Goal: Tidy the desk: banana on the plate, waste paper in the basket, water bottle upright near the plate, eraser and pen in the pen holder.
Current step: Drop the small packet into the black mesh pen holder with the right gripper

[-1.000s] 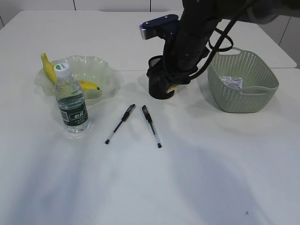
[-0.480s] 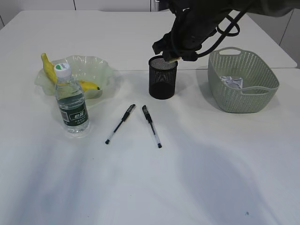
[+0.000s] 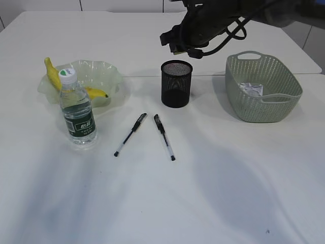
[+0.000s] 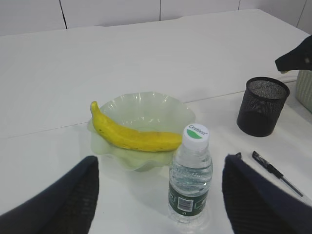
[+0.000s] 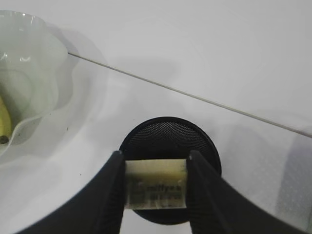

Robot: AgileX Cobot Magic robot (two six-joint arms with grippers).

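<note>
The eraser (image 5: 157,184), a pale yellow block with faint print on its face, sits clamped between the two dark fingers (image 5: 111,195) of the right gripper (image 5: 156,187), low in the middle of the right wrist view. Directly beneath it in that view is the open mouth of the black mesh pen holder (image 5: 168,141). In the exterior view the right gripper (image 3: 179,48) hangs at the upper middle of the frame, above the pen holder (image 3: 176,84) and clear of its rim.

The left gripper (image 4: 161,195) stands wide open and holds nothing; its two dark fingers fill the lower corners of the left wrist view.

At the left of the exterior view the banana (image 3: 53,76) lies in the pale green plate (image 3: 109,71), and the water bottle (image 3: 77,109) stands upright just in front of the plate. Two pens lie on the white desk (image 3: 203,193) below the pen holder: the left pen (image 3: 130,134) and the right pen (image 3: 164,136), their upper ends near each other and their lower ends spread apart. At the right, the waste paper (image 3: 251,90) rests inside the grey-green basket (image 3: 269,109).
</note>
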